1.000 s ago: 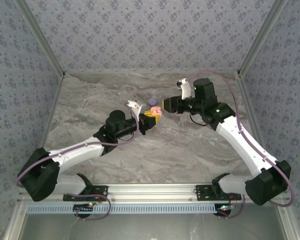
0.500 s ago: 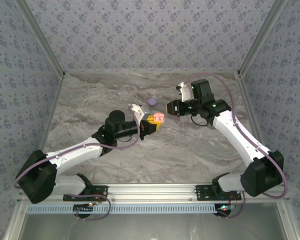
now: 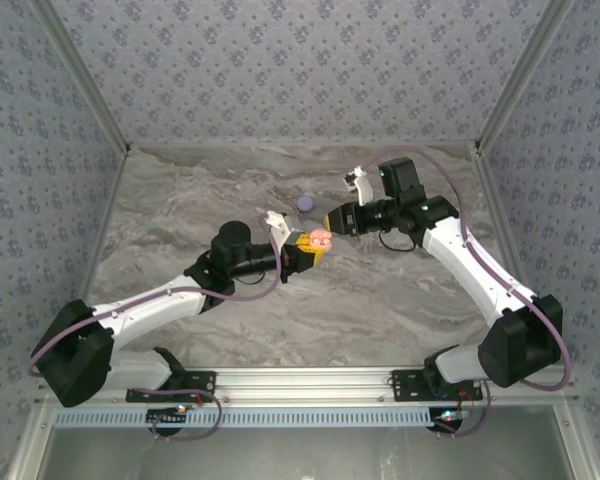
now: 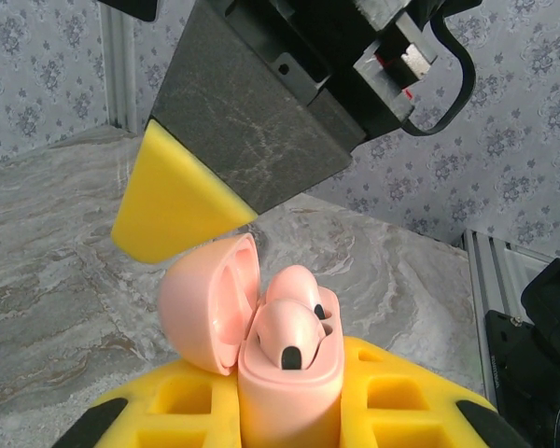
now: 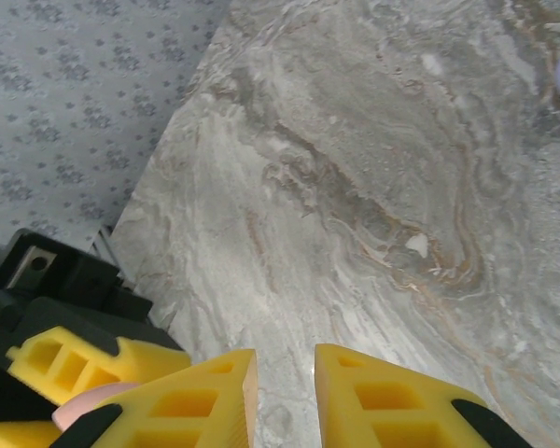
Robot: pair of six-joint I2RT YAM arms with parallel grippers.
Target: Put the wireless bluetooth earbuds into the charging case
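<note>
The two arms meet over the middle of the table (image 3: 380,290). The left gripper (image 3: 308,248) is clamped on the pink case (image 4: 289,401), its yellow fingers (image 4: 401,401) pressed against both sides and holding it upright off the table. The lid (image 4: 210,303) is flipped open to the far side. A pink earbud (image 4: 287,331) with a small black dot on its head sits in the case, and a second rounded pink shape is tucked just behind it; I cannot tell whether that one is fully seated.

The right gripper (image 3: 331,220) hovers just right of and a little beyond the case, pointing at it. Its fingers (image 5: 383,401) stand a narrow slit apart with nothing between them. One yellow fingertip hangs just above the open lid, apart from it.

A lavender object (image 3: 304,202) lies on the table on the far side of both grippers, and a whitish speck (image 5: 417,245) lies near it
</note>
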